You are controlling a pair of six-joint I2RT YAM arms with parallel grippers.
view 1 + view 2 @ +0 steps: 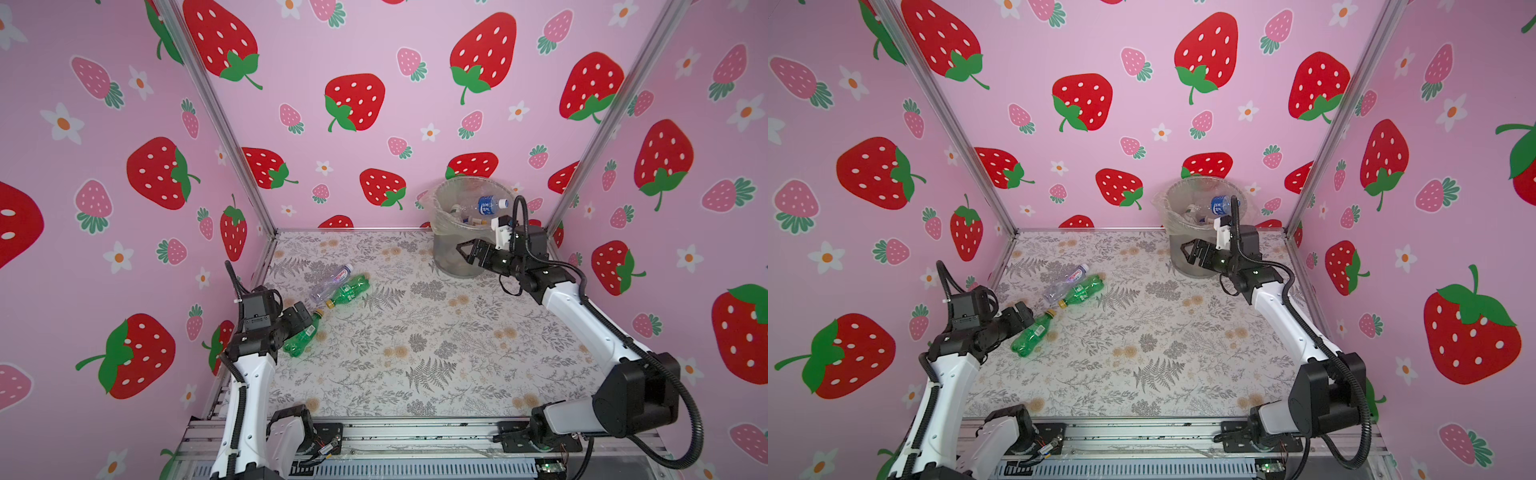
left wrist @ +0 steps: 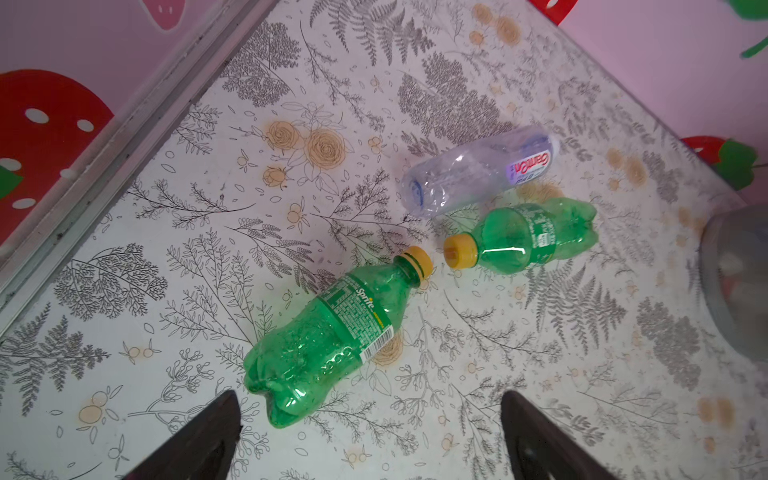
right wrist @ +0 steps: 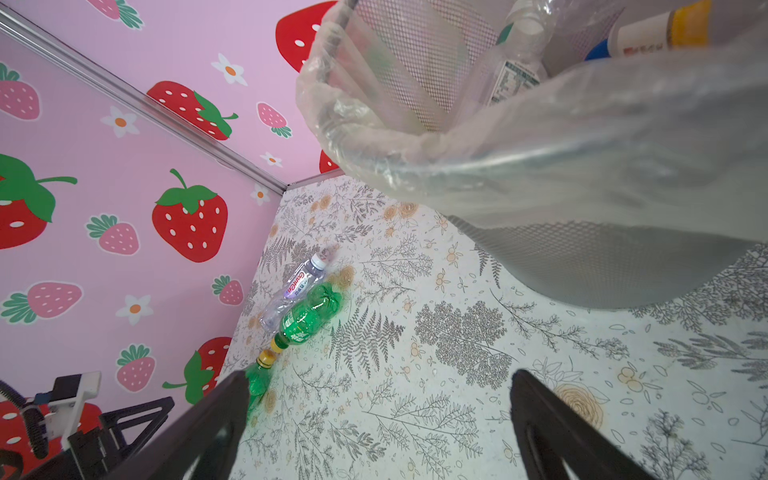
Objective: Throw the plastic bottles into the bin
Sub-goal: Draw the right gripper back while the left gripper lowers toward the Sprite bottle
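Spread wide and holding nothing, the left fingers (image 2: pixel 195 444) hang low over the left side of the counter (image 1: pixel 436 353). Through the left wrist camera I see the base of a green Sprite bottle (image 2: pixel 328 332) lying just ahead of the gap between them, not gripped. That bottle lies on its side with its yellow cap pointing at the yellow cap of a second green bottle (image 2: pixel 528 237), the two caps close but apart. Right alongside the second green bottle lies a clear bottle (image 2: pixel 473 174) with a purple and red label, also on its side; whether the two touch I cannot tell. The right fingers (image 3: pixel 208 428) are just as wide open and empty, held up close to the near wall of the bin (image 1: pixel 446 245), which stands at the far right corner of the counter. The bin is a grey mesh cylinder lined with a clear plastic bag (image 3: pixel 540 166) folded over its rim. It already holds several bottles. In both top views a blue-labelled bottle (image 1: pixel 487 205) with a white cap lies tilted high up near the rim. Through the right wrist camera I make out a white-labelled bottle (image 3: pixel 515 70) and a yellow-banded bottle (image 3: pixel 665 33) behind the liner. How many lie deeper I cannot tell.
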